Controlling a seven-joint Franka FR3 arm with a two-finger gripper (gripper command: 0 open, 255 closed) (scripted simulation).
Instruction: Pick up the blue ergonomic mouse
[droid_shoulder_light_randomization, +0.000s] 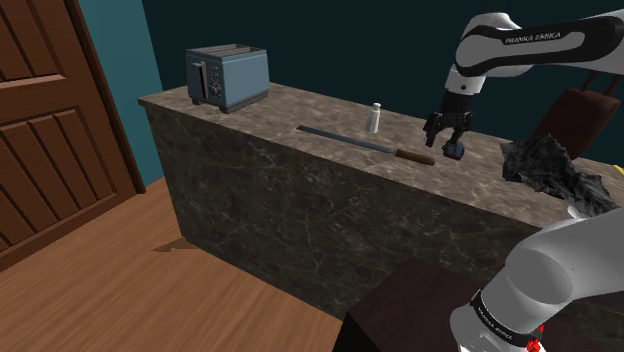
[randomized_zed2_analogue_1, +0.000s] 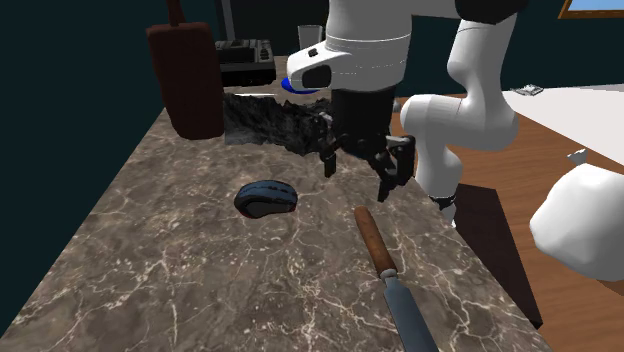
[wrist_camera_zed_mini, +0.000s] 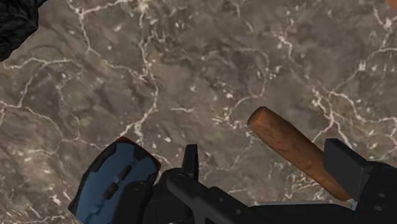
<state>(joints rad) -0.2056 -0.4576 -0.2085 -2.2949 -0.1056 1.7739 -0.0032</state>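
Holding: nothing; gripper (randomized_zed2_analogue_1: 357, 168) wide, fingers apart and bare, hanging tips-down a little above the counter (randomized_zed2_analogue_1: 150, 280).
Mouse: dark blue (randomized_zed2_analogue_1: 266, 198), flat on the marbled counter, touching no other thing.
Mouse from gripper: off to the second exterior view's left and a touch nearer that camera; near, but outside the fingers' span, not between them.
Wrist view: mouse (wrist_camera_zed_mini: 114, 181) just beyond the outer side of one finger (wrist_camera_zed_mini: 190, 162), partly hidden behind the hand's body.
Mouse axis: long way roughly across the second exterior view, so pointing more or less toward the gripper; exact angle to the fingers' line hard to tell.
Knife: brown handle (randomized_zed2_analogue_1: 375, 240) on the opposite side of the gripper from the mouse; in the wrist view, seen through the gap between the fingers, lying on the counter below.
Shoulder view: gripper (droid_shoulder_light_randomization: 447, 130) close above a blue bit of mouse (droid_shoulder_light_randomization: 455, 150); knife (droid_shoulder_light_randomization: 365, 143) stretching away to that view's left.
Arm: only one, so no choice of side.
Coming move, as judged: sideways shift away from the knife until straddling the mouse, perhaps a wrist turn to close across its narrow width, then down.
Risk, as judged: handle caught instead of mouse on any close from this spot.
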